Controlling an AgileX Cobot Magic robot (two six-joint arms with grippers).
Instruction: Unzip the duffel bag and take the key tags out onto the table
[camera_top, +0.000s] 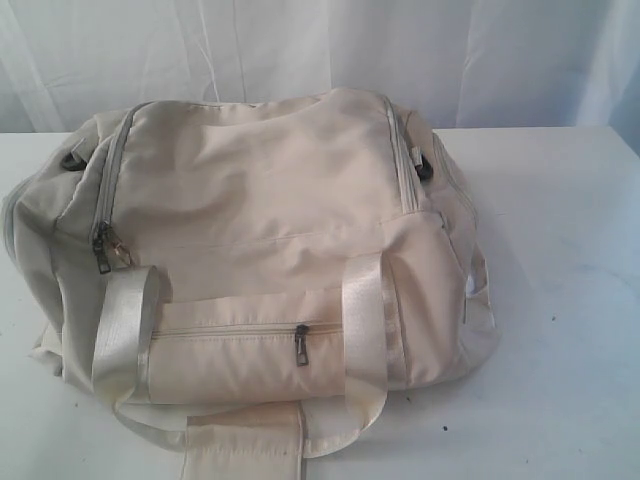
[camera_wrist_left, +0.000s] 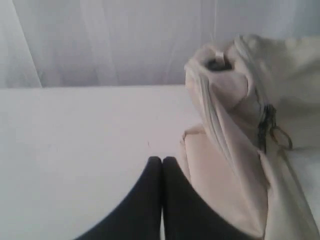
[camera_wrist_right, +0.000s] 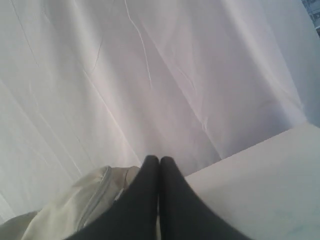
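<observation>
The cream duffel bag lies zipped on the white table, filling the middle of the exterior view. A dark zipper pull hangs at the main zip's left end, and another pull sits on the front pocket. Pale webbing handles drape over the front. The key tags are hidden. Neither arm shows in the exterior view. In the left wrist view my left gripper is shut and empty, over the table beside the bag's end. My right gripper is shut, empty, by the bag's other end.
A white curtain hangs behind the table's far edge. A strap piece lies at the table's front edge below the bag. Bare white tabletop stretches to the right of the bag and along its left side.
</observation>
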